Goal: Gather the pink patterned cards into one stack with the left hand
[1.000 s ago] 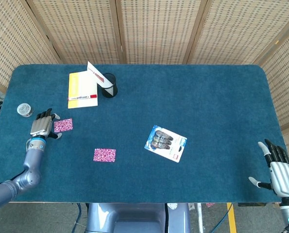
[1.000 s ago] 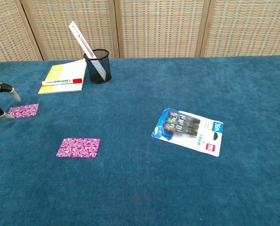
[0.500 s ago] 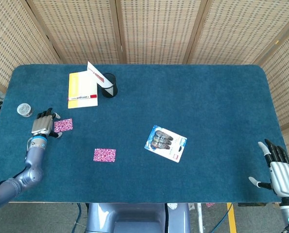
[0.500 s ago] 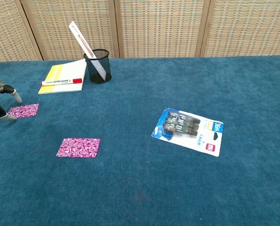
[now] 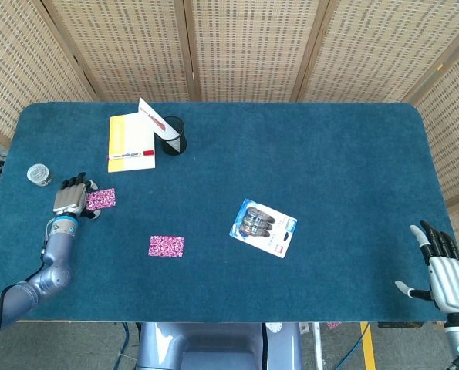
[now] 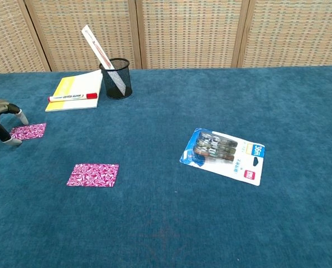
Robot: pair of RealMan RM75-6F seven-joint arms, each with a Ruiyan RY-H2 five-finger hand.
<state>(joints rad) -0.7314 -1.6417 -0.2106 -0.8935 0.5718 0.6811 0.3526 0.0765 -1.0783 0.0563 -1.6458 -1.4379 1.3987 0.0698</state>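
In the head view, the left hand is at the left side of the blue tabletop, with its fingers a little apart and holding nothing. One pink patterned card lies flat just beside this hand, at its right side; if the fingers touch its edge, I cannot tell. The second pink patterned card lies apart from it, closer to the front edge. The right hand is at the far right front corner, fingers spread and empty. A yellow notebook with a red marker on it lies near the back, next to a black mesh pen cup. A blister pack lies near the middle, and a small round tin near the left edge.

In the chest view, only the fingers of the left hand are seen at the left border, curved down over the tabletop, just beside the first card. The second card lies nearer to the camera.
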